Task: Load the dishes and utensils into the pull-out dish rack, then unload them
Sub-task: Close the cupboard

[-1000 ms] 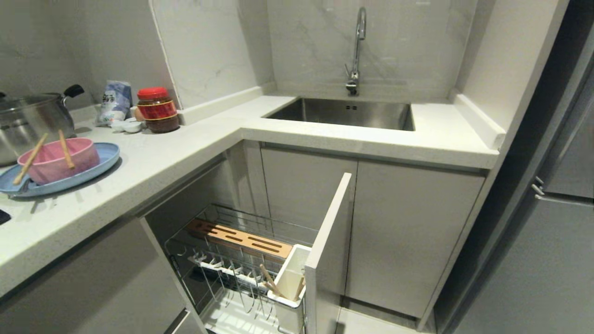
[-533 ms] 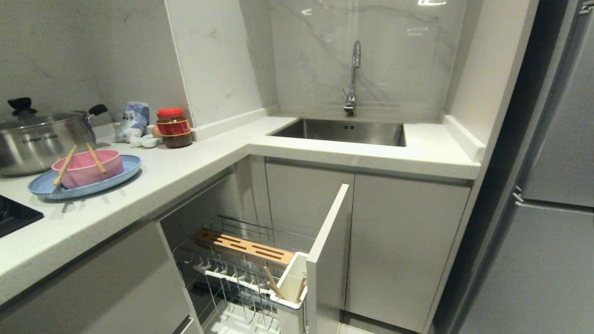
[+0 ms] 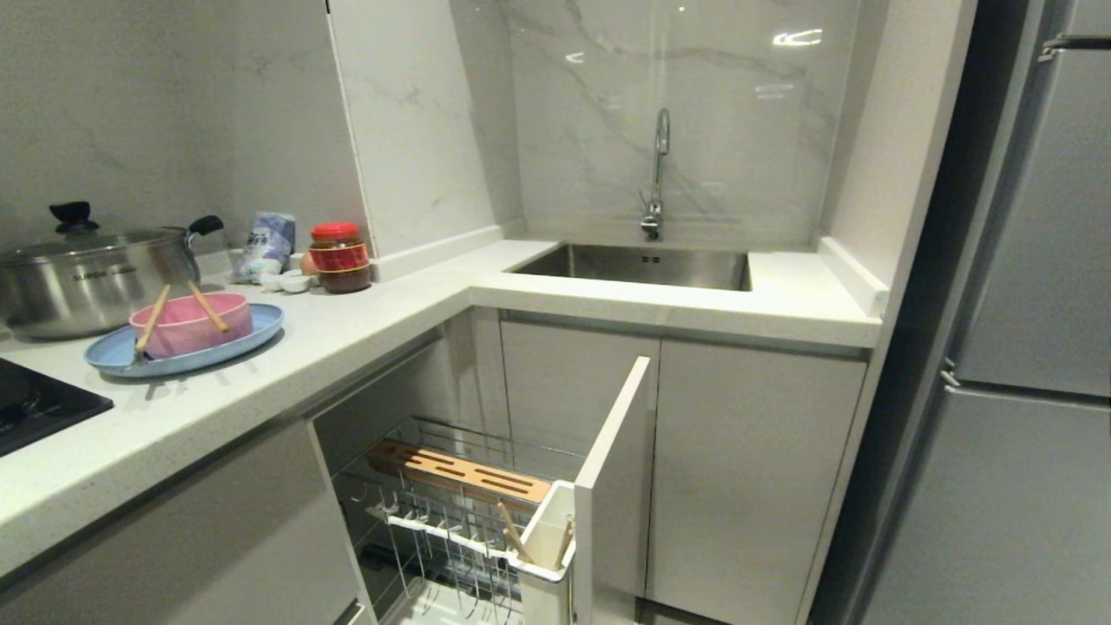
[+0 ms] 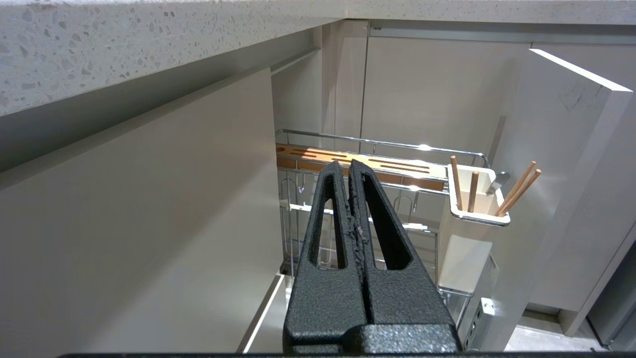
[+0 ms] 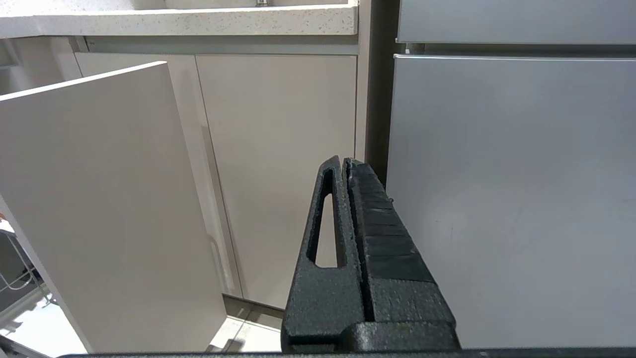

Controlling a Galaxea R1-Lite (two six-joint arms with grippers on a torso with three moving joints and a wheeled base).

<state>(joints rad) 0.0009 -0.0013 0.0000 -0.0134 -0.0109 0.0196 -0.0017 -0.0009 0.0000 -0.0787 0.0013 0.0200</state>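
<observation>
The pink bowl [image 3: 193, 324] rests on the light-blue plate [image 3: 252, 331] on the counter at the left, with two wooden chopsticks [image 3: 207, 305] laid across the bowl. Below the counter the pull-out dish rack [image 3: 451, 512] stands open, its wooden board [image 3: 457, 473] at the back and its white utensil bin [image 4: 474, 211] holding several chopsticks [image 4: 516, 191] and a silver utensil [image 4: 498, 181]. My left gripper [image 4: 347, 166] is shut and empty, low in front of the rack. My right gripper [image 5: 344, 161] is shut and empty, facing the cabinet doors. Neither arm shows in the head view.
A steel pot [image 3: 91, 278] with a glass lid, a red-lidded jar [image 3: 340, 256], a bag [image 3: 267, 243] and tiny white dishes [image 3: 288, 279] stand at the back of the counter. A black cooktop [image 3: 39, 408] is at the left. The sink [image 3: 638, 265] lies ahead, a grey fridge [image 3: 1024, 391] at the right.
The whole head view has shifted: the camera tilted up, so the counter, sink and rack sit lower in the picture and more wall shows. Nothing on the counter or in the rack moved.
</observation>
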